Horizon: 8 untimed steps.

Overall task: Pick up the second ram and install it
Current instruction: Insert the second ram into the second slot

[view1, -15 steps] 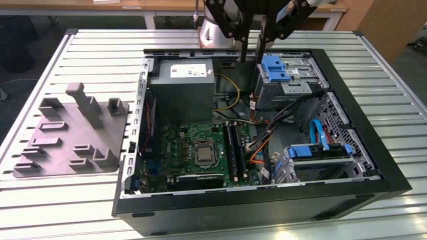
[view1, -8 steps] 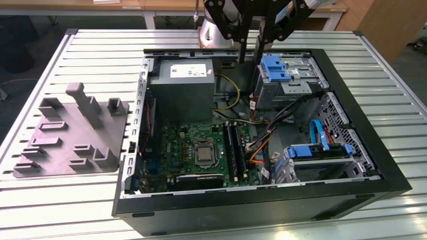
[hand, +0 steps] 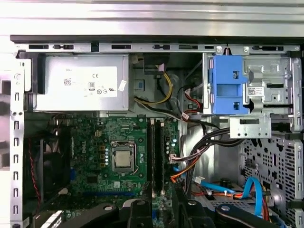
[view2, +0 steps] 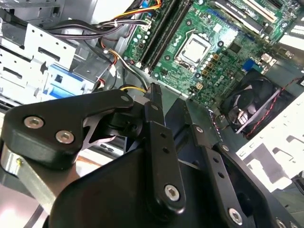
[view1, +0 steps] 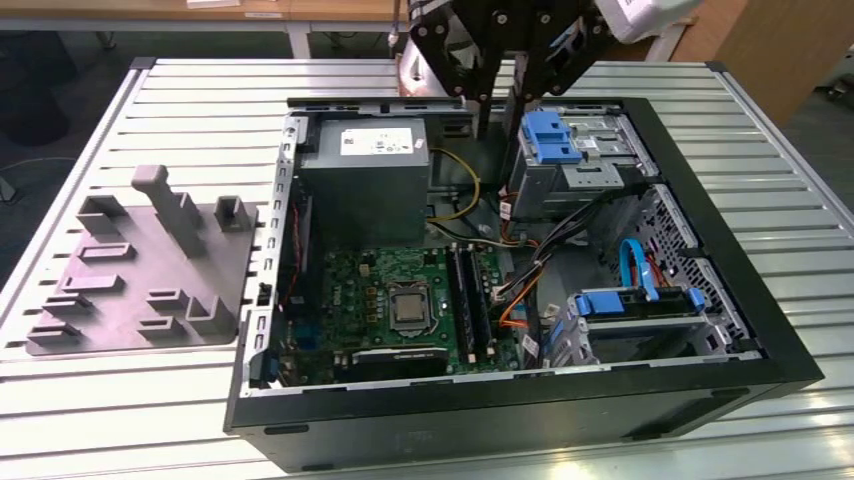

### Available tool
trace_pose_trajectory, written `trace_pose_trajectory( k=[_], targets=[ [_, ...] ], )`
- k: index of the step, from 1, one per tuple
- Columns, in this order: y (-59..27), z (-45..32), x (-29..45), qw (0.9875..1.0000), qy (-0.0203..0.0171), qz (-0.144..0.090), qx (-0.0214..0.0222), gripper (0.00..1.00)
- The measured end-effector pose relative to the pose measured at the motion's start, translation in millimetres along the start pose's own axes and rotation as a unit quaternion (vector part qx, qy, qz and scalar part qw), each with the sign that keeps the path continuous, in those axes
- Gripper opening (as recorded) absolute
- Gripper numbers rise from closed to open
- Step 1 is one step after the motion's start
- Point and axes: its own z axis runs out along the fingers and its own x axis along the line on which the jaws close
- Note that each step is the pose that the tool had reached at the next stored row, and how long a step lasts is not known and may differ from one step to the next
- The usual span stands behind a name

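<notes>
– Ram point(hand: 155, 152) first: where did it sit?

– In the first wrist view it showed as two dark strips side by side on the motherboard point(hand: 95, 142), just beside the processor socket point(hand: 123, 159). Whether both strips were seated sticks, I could not tell.

– And the jaws?

– Narrowly parted, with nothing between them; green board showed through the gap. In the exterior view they hung above the far side of the computer case point(view1: 534, 400), between the power supply point(view1: 367, 170) and the blue drive bracket point(view1: 550, 138), well apart from the ram.

– What did the second wrist view add?

– The black linkage sat in the foreground. Past it lay the motherboard, the ram slots and a fan point(view2: 251, 102) with red and black wires.

– Anything outside the case?

– A grey slotted holder point(view1: 134, 270) lay on the ribbed counter point(view1: 200, 100), at the exterior view's left, just beside the case.
</notes>
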Motion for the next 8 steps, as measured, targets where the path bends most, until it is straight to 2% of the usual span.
trace_pose_trajectory(
  k=[4, 8],
  targets=[
    [-1.7, 6.7, 0.1, 1.0, 0.0, 0.0, -0.0031, 0.31],
    [-3.1, 13.9, 0.4, 1.0, 0.0003, 0.0, -0.0035, 0.31]
  ],
)
